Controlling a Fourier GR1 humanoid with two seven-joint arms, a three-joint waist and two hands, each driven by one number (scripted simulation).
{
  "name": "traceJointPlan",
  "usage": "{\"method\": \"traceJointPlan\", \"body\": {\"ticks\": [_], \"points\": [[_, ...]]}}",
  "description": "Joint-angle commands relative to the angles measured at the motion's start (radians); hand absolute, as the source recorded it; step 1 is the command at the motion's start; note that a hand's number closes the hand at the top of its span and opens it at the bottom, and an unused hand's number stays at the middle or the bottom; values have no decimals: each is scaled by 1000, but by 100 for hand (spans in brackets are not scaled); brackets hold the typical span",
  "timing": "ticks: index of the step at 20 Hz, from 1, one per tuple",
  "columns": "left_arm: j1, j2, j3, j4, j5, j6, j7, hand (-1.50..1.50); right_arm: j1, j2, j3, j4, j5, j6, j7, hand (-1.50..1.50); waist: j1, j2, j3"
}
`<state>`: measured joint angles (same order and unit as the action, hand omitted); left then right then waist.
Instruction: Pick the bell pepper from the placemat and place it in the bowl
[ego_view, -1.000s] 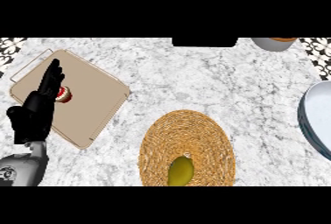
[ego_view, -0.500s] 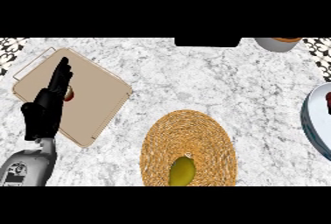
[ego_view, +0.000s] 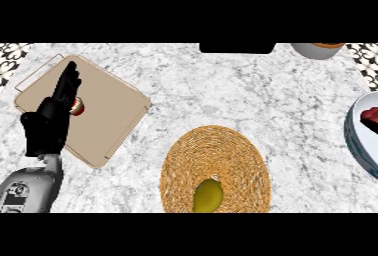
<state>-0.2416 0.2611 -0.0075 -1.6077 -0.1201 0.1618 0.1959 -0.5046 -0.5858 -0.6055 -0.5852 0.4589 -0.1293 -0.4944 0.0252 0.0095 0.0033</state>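
- We find the bell pepper (ego_view: 209, 195), dark red, at the bowl at three o'clock. Something else, yellow-green and egg-shaped, is lying on the woven round placemat (ego_view: 214, 150) at about six o'clock on the counter, close to the placemat's near rim.
- Its long axis runs roughly from six to twelve o'clock with a slight lean toward one o'clock. The pale tip at its far end looks like the stem, so we judge that it points away from us.
- We expect the pepper to be light, stiff and smooth-skinned, so somewhat slippery. It is not fragile, though its rounded body could roll if nudged.
- Our left hand (ego_view: 53, 117) shows at nine o'clock over the beige tray (ego_view: 111, 110), fingers straight and pointing toward twelve o'clock. It has hold of nothing.
- A small red thing (ego_view: 77, 106) sits on the tray just beside those fingers, and we cannot tell what it is.
- Our right hand shows only as a black bit at the right edge, under the pepper.
- At three o'clock a pale curved rim (ego_view: 356, 135) with something dark red in it enters from the edge. We judge this to be the bowl, and the dark red thing to be the pepper.
- Another round vessel (ego_view: 317, 49) sits at one o'clock, cut off by the edge.
- The pepper is already picked and carried to the bowl, so only the release lies ahead.
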Motion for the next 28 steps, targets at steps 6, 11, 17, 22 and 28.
{"method": "traceJointPlan", "body": {"ticks": [6, 11, 17, 22, 28], "points": [[-13, -11, 24, 50, -9, -6, -48, 0, -39, -172, -124, 201, -150, 161, -167, -150, -14, -3, -1], [-3, -10, 18, -6, -30, -3, 6, 0, 67, -210, -176, 211, -245, 309, -193, -150, -26, -9, -2], [92, -26, 19, -23, -25, -15, -45, 0, 234, -280, -215, 208, -332, 561, -293, -150, -32, -11, -3], [60, -15, 44, -20, -23, -30, -33, 0, 310, -294, -199, 207, -359, 638, -359, -150, -26, -9, -2], [67, -19, 36, -45, -38, -30, -6, 0, 469, -256, -192, 120, -402, 706, -444, -150, -34, -12, -3]]}}
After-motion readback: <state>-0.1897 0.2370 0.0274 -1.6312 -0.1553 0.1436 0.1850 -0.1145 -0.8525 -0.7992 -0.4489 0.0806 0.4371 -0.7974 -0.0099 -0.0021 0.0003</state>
